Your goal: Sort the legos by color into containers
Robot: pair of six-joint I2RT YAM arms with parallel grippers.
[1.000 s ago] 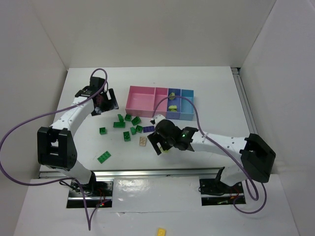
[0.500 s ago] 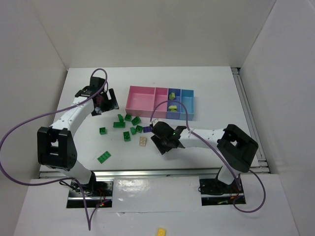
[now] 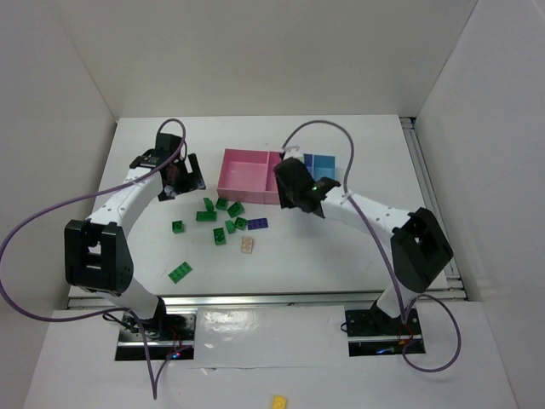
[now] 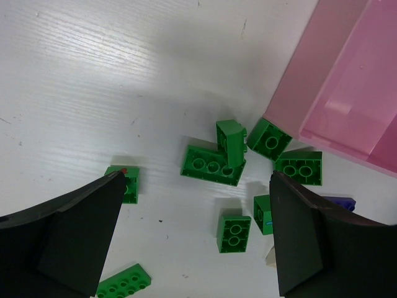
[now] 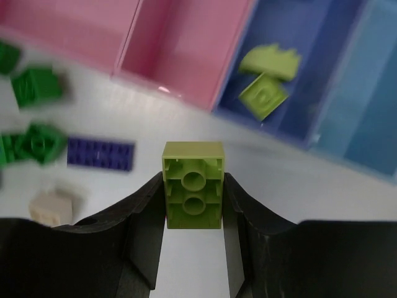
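**A:** What has the right claw (image 5: 193,200) got?
**B:** It is clamped on 1 pale yellow-green lego (image 5: 193,162) at the centre of the right wrist view. The lego hangs over the tabletop (image 5: 291,186), just below the containers (image 5: 161,90).
**A:** And the blue compartment (image 5: 298,25)?
**B:** 2 yellow-green pieces (image 5: 265,94) lie in it, upper right.
**A:** The left claw (image 4: 195,186)?
**B:** It is spread wide and holds nothing, above the green legos (image 4: 213,166) beside the pink compartment (image 4: 366,93). In the right wrist view, 1 purple plate (image 5: 100,154) and 1 beige brick (image 5: 53,208) lie lower left.
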